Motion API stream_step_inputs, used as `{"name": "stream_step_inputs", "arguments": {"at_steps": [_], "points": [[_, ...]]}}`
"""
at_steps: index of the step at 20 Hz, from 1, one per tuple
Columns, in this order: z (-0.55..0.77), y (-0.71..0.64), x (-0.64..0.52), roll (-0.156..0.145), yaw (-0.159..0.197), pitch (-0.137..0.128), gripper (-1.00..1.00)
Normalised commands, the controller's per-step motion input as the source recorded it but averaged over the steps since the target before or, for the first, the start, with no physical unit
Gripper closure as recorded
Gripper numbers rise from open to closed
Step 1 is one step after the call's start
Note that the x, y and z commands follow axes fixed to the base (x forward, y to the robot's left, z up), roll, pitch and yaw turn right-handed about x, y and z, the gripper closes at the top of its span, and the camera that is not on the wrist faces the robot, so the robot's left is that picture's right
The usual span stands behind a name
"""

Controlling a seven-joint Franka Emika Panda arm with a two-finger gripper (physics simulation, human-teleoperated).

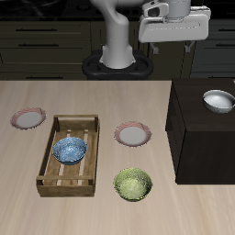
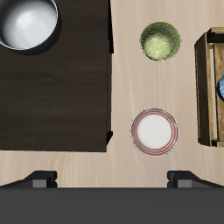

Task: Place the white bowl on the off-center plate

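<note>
The white bowl (image 1: 218, 101) (image 2: 26, 24), glossy with a greyish inside, rests on top of a dark cabinet (image 1: 197, 138) (image 2: 52, 96). The off-center plate (image 1: 27, 117), white with a pinkish-red rim, lies on the table at the far end from the cabinet, beyond the wooden tray; the wrist view does not show it. My gripper (image 1: 174, 37) (image 2: 112, 179) hangs high above the back of the table, well above the bowl. Its fingers (image 2: 39, 179) stand wide apart, open and holding nothing.
A second, look-alike plate (image 1: 133, 135) (image 2: 155, 131) lies near the table's middle, beside the cabinet. A wooden tray (image 1: 69, 154) (image 2: 213, 87) holds a blue patterned bowl (image 1: 70, 150). A yellow-green bowl (image 1: 133, 184) (image 2: 160, 40) sits near the front edge.
</note>
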Motion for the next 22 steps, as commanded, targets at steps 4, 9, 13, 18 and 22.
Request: {"name": "stream_step_inputs", "arguments": {"at_steps": [4, 9, 13, 18, 22], "points": [[0.02, 0.18, 0.22, -0.009, -0.007, 0.005, -1.00], [0.11, 0.14, 0.20, -0.004, 0.007, -0.038, -1.00], [0.04, 0.10, 0.25, 0.013, -0.040, 0.019, -1.00], [0.04, 0.12, 0.22, 0.009, -0.023, 0.007, -1.00], [0.05, 0.10, 0.22, 0.016, -0.010, -0.009, -1.00]]}}
